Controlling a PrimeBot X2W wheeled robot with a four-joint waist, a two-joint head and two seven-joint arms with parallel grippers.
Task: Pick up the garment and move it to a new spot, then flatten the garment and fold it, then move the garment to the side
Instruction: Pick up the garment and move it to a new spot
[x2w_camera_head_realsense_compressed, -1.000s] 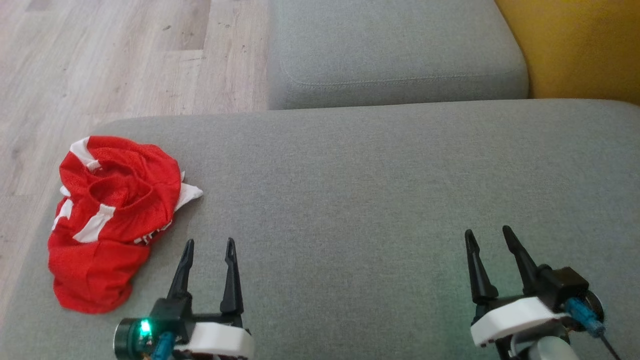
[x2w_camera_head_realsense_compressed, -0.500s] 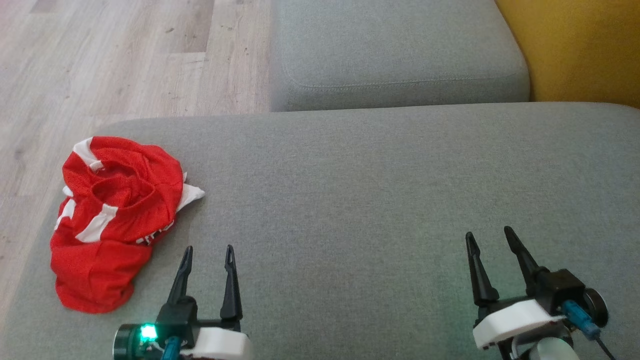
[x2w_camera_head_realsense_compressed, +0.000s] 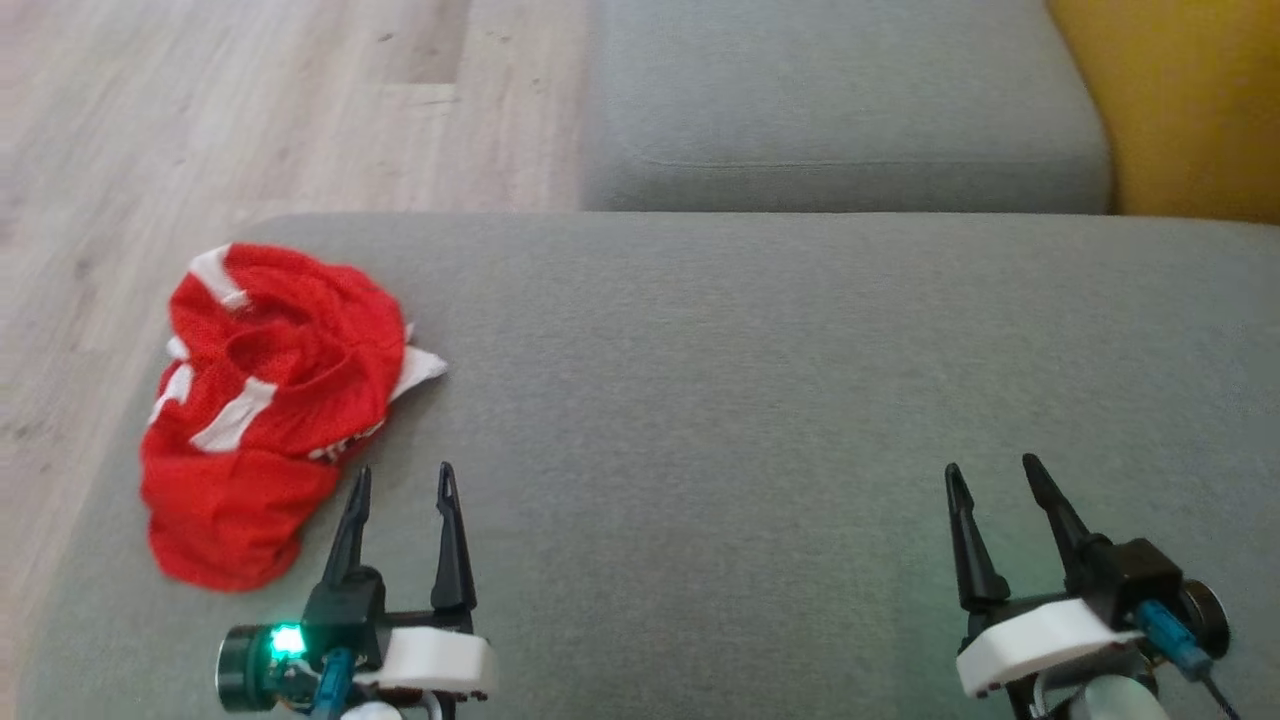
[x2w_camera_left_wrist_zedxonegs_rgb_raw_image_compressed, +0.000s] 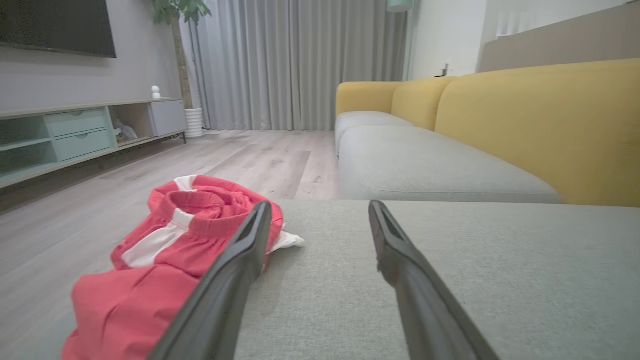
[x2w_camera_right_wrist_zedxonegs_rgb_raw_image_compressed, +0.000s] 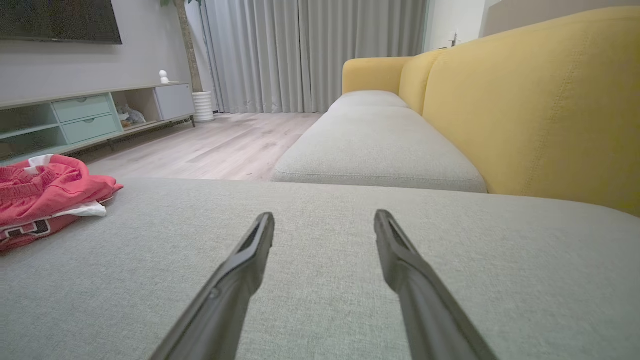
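Head view: left gripper (x2w_camera_head_realsense_compressed: 402, 468) and right gripper (x2w_camera_head_realsense_compressed: 991, 463) spread, empty; we judge garment (x2w_camera_head_realsense_compressed: 290, 340) limp, light; pinch its bunched waistband (x2w_camera_left_wrist_zedxonegs_rgb_raw_image_compressed: 192, 199).

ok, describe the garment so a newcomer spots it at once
On the nearer grey cushion, look to its left edge by the wood floor. The garment is a crumpled red heap with white stripes, just left of the left claw; nothing else there is red.

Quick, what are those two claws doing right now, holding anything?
Left claw: open, holding nothing, beside the red garment.
Right claw: open, holding nothing, over the grey cushion.
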